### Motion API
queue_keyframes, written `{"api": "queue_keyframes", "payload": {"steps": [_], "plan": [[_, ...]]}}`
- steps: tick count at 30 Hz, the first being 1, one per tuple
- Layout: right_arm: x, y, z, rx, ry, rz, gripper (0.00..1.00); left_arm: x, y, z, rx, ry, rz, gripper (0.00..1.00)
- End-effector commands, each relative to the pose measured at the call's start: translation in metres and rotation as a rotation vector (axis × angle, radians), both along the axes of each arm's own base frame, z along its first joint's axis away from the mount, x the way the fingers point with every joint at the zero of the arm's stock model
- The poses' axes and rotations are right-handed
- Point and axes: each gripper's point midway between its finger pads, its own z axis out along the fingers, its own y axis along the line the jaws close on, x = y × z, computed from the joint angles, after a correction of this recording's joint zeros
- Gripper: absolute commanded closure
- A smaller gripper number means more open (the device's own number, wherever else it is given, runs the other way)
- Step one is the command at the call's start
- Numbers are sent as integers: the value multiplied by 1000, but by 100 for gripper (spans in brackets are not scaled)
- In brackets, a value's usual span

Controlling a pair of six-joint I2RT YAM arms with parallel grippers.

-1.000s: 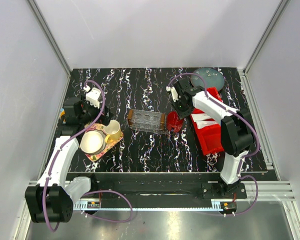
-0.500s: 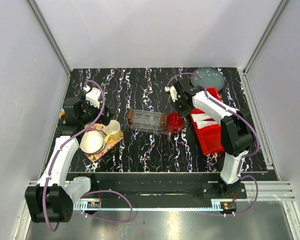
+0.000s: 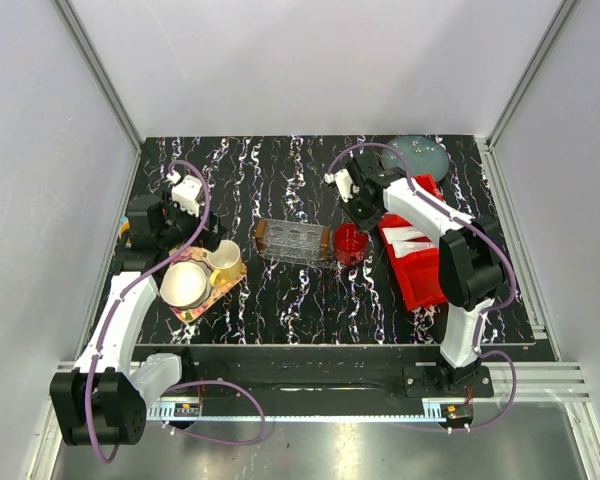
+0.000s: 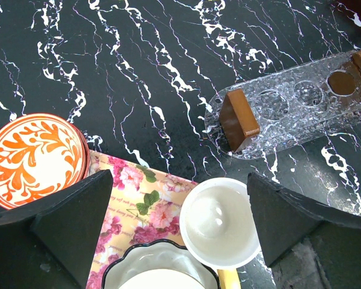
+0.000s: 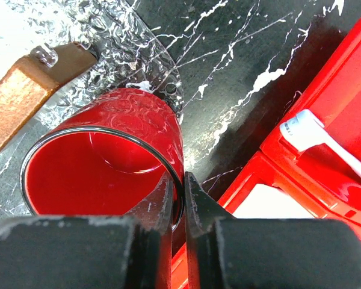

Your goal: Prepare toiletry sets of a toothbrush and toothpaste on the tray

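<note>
Pale plastic toothbrush (image 5: pixel 325 147): lies flat in the red bin (image 3: pixel 420 275) at the right of the bench (image 3: pixel 280 180). Its head end is turned toward the red cup (image 3: pixel 351 243), and the handle runs away from the cup, deeper into the bin.

Toothpaste (image 3: pixel 410 240): white, in the same bin, lying roughly left to right across it. The top view is too small to count the tubes.

Tray (image 3: pixel 293 243): clear and ribbed, mid-bench, long axis left to right, with a brown handle at each end.

Right pincer (image 5: pixel 179 180): closed to a narrow slit, pinching the rim wall of the red cup.

Left pincer (image 4: pixel 179 176): spread wide with nothing between the fingers, hovering over the flowery tray (image 4: pixel 135 186).

Change from a second ago: the cup looked tilted and irregular under the arm. It now shows a round open mouth, and the right wrist has shifted slightly left. The left arm is unchanged.

Surroundings:
- The red cup stands against the tray's right end, between the tray and the bin.
- A white cup (image 4: pixel 219 223) and a scalloped bowl (image 4: pixel 162 271) sit on the flowery tray.
- An orange-patterned dish (image 4: pixel 36 156) lies just left of the flowery tray.
- A grey-blue plate (image 3: pixel 418 153) lies at the far right.
</note>
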Motion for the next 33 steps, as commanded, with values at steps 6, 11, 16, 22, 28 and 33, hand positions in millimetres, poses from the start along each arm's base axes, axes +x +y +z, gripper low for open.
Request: {"api": "queue_keyframes", "payload": {"steps": [6, 11, 16, 22, 28, 33], "plan": [[16, 19, 22, 70, -44, 100, 97, 6, -1, 15, 7, -63, -7, 1], [15, 23, 18, 80, -33, 155, 98, 6, -1, 16, 9, -66, -10, 1], [16, 23, 16, 70, -39, 196, 99, 7, 0, 15, 12, -66, -10, 1], [20, 23, 15, 54, -55, 247, 99, 7, -1, 13, 11, -60, -11, 1], [23, 23, 10, 35, -63, 301, 100, 8, 0, 11, 16, -54, -12, 1], [25, 25, 9, 38, -74, 334, 100, 9, 0, 10, 15, -53, -10, 1]]}}
